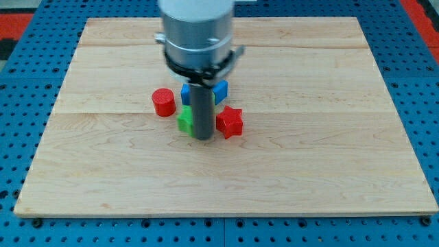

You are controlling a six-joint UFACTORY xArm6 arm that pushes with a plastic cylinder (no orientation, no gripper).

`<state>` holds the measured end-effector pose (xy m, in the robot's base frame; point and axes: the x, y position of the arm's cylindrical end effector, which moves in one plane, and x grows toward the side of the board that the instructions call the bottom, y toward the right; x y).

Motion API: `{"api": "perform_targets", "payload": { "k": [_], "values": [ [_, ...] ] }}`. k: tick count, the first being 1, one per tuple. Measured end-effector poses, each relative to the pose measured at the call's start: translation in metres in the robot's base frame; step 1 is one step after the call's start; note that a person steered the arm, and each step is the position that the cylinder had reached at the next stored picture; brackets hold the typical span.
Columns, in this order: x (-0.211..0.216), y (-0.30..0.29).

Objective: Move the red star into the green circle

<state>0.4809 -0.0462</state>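
Note:
The red star (pixel 230 122) lies near the middle of the wooden board (pixel 309 158). My tip (pixel 203 138) rests on the board just to the star's left, between it and a green block (pixel 184 120) that the rod partly hides; its shape cannot be made out. A red cylinder (pixel 163 102) stands to the left of the green block. A blue block (pixel 219 90) sits behind the rod, mostly hidden by it and by the arm's body (pixel 197 34).
The board lies on a blue pegboard table (pixel 27 82). A red patch (pixel 17 17) shows at the view's top left corner and another at the top right.

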Motion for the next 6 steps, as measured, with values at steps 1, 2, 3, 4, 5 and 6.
{"api": "perform_targets", "payload": {
  "k": [1,2,3,4,5,6],
  "values": [
    [0.012,-0.002],
    [0.044,0.079],
    [0.031,0.102],
    [-0.008,0.055],
    [-0.012,0.041],
    [0.003,0.08]
  ]
}}
